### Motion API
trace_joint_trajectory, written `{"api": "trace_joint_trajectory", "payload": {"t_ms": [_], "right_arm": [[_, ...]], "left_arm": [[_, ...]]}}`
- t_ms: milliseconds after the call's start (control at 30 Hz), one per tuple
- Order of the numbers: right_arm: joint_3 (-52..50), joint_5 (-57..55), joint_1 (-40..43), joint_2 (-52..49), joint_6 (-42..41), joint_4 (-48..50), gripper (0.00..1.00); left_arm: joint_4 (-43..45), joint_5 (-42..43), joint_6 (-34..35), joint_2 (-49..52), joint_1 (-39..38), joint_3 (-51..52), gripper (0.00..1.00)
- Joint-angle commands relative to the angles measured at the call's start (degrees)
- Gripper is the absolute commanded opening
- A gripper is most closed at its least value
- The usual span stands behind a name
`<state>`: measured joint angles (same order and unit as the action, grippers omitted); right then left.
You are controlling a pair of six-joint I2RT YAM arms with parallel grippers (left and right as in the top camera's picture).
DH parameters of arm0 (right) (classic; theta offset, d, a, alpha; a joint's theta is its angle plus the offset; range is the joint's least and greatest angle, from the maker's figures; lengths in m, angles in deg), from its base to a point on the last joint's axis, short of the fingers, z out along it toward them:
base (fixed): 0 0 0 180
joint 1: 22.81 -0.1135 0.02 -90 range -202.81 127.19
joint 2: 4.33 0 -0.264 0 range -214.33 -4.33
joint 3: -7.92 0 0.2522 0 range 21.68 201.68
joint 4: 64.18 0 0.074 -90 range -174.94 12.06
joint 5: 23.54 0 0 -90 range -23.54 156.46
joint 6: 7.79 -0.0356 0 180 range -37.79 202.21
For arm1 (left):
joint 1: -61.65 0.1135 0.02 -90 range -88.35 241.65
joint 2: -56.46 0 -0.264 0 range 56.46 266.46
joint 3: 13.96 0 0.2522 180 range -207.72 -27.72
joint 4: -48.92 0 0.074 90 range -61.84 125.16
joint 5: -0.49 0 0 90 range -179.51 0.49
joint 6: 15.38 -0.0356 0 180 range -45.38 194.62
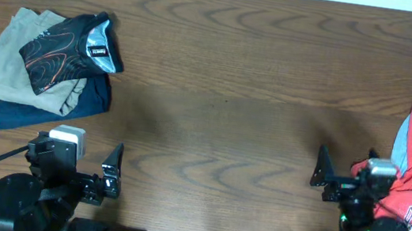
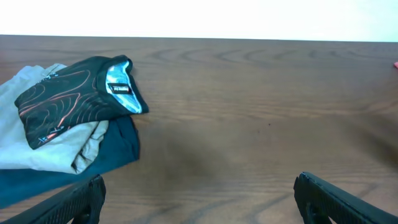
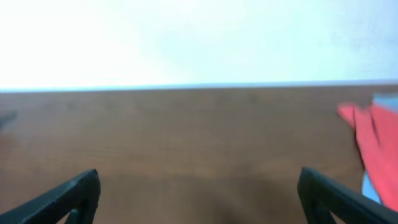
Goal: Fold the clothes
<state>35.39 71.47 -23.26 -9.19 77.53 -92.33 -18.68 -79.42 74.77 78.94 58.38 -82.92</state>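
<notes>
Since the thin black jersey with orange contour lines (image 1: pixel 66 53) sits folded on khaki trousers (image 1: pixel 1 65) at the wooden desk's (image 1: pixel 220 69) far left, the left gripper (image 1: pixel 109 176), spread wide and empty, could snag both; right gripper (image 1: pixel 320 170) same.

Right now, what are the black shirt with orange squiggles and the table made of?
The black jersey looks like thin, smooth sports fabric, maybe polyester: it folds flat and its inner collar shines a little. The table looks like wood or wood-look laminate: brown, wavy grain lines, soft sheen.
</notes>
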Motion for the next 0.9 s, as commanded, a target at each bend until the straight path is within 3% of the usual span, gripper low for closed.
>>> {"api": "trace_joint_trajectory", "payload": {"t_ms": [0, 167, 267, 867], "right_arm": [[-6.03, -1.16, 0.42, 4.66, 1.38, 6.21, 0.99], [-13.07, -4.04, 0.92, 4.59, 2.62, 16.44, 0.99], [-13.42, -7.37, 1.27, 4.59, 2.64, 10.27, 0.99], [-13.40, -6.95, 1.25, 4.55, 3.50, 10.29, 0.99]], "left_arm": [[-0.07, -0.46, -0.11, -0.13, 0.13, 0.22, 0.98], [-0.07, -0.48, -0.11, -0.13, 0.13, 0.22, 0.98], [-0.09, -0.48, -0.11, -0.13, 0.13, 0.22, 0.98], [-0.07, -0.46, -0.11, -0.13, 0.13, 0.22, 0.98]]}}
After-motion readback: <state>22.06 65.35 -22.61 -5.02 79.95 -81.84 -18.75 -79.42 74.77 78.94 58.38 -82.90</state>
